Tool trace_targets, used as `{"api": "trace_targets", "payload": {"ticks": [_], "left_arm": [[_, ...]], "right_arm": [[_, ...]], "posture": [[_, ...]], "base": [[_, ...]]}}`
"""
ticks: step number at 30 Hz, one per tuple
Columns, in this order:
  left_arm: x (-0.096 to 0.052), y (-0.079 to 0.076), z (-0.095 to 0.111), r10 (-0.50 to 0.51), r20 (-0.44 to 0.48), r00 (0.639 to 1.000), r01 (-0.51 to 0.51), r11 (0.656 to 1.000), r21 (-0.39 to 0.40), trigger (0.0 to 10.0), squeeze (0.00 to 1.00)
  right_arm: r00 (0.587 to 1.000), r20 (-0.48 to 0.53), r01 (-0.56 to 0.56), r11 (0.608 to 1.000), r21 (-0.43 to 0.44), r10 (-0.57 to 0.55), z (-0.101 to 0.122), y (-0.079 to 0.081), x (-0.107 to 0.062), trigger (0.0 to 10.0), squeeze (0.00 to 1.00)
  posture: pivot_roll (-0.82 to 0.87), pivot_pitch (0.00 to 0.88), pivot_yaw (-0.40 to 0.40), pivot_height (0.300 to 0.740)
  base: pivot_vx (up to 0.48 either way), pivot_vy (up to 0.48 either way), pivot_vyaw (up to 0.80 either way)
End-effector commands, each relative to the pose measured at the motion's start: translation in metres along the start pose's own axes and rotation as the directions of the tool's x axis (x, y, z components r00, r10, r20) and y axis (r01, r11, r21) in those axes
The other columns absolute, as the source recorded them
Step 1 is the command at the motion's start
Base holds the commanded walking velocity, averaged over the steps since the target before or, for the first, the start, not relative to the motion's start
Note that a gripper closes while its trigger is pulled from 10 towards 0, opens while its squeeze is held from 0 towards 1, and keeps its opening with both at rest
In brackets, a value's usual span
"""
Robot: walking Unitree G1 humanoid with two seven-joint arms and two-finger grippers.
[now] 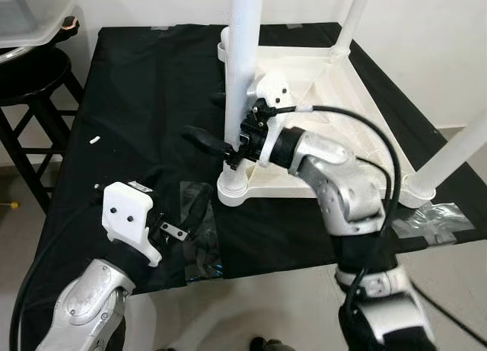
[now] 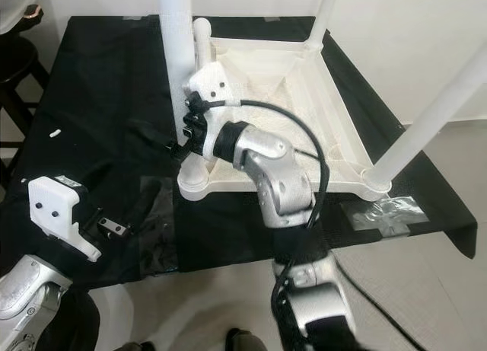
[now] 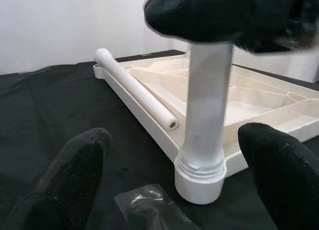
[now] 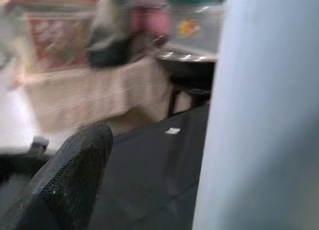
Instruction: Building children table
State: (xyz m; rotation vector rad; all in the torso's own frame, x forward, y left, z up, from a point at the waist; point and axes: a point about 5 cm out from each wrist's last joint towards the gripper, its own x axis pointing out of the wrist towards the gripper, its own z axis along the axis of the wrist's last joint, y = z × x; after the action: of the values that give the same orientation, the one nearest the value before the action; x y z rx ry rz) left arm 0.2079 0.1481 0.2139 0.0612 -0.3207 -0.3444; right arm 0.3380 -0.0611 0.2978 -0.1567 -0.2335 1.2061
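Observation:
The white plastic table top (image 1: 358,100) lies upside down on a black cloth. Three white legs stand upright in its corners: the near-left leg (image 1: 243,69), one at the far right (image 1: 351,20) and one at the near right (image 1: 456,153). A loose leg (image 3: 137,93) lies along its far-left edge. My right gripper (image 1: 205,141) reaches across partway up the near-left leg, well above its socket (image 3: 198,182). Its fingers are open; one finger (image 4: 75,175) stands clear of the leg. My left gripper (image 3: 177,155) is open, low over the cloth, pointing at that socket.
A black stool (image 1: 30,77) with a clear bin (image 1: 30,12) on it stands at the left. A clear plastic bag (image 1: 199,244) lies on the cloth near my left wrist. A small white piece (image 1: 94,139) lies further left. Crumpled clear plastic (image 1: 434,218) sits by the near-right corner.

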Motion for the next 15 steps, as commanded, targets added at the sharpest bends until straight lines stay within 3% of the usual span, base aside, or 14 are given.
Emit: {"api": "trace_targets", "payload": {"ticks": [1, 6, 14, 15], "left_arm": [[-0.003, -0.003, 0.001, 0.004, -0.005, 1.000, -0.004, 1.000, 0.000, 10.0, 0.00], [-0.005, -0.003, 0.001, 0.002, -0.011, 1.000, -0.002, 1.000, 0.000, 10.0, 0.00], [-0.007, -0.005, 0.001, -0.001, -0.017, 1.000, 0.001, 1.000, -0.001, 10.0, 0.00], [-0.008, -0.005, 0.001, -0.001, -0.018, 1.000, 0.001, 1.000, -0.001, 10.0, 0.00]], "right_arm": [[0.999, 0.022, -0.043, 0.999, 0.010, 0.043, -0.002, -0.007, -0.002, 10.0, 0.00], [0.996, -0.003, -0.087, 0.996, 0.009, 0.087, -0.007, -0.021, -0.006, 10.0, 0.00], [0.968, 0.042, -0.250, 0.966, 0.066, 0.248, -0.007, -0.023, -0.006, 10.0, 0.00], [0.957, 0.051, -0.290, 0.954, 0.074, 0.287, -0.008, -0.023, -0.006, 0.0, 0.00]], "posture": [[0.04, 0.209, -0.090, 0.740], [0.05, 0.211, -0.085, 0.740], [0.06, 0.211, -0.084, 0.740], [0.06, 0.209, -0.084, 0.740]], "base": [[0.000, 0.000, 0.00], [0.000, 0.000, 0.00], [0.000, 0.000, 0.00], [0.000, 0.000, 0.00]]}}
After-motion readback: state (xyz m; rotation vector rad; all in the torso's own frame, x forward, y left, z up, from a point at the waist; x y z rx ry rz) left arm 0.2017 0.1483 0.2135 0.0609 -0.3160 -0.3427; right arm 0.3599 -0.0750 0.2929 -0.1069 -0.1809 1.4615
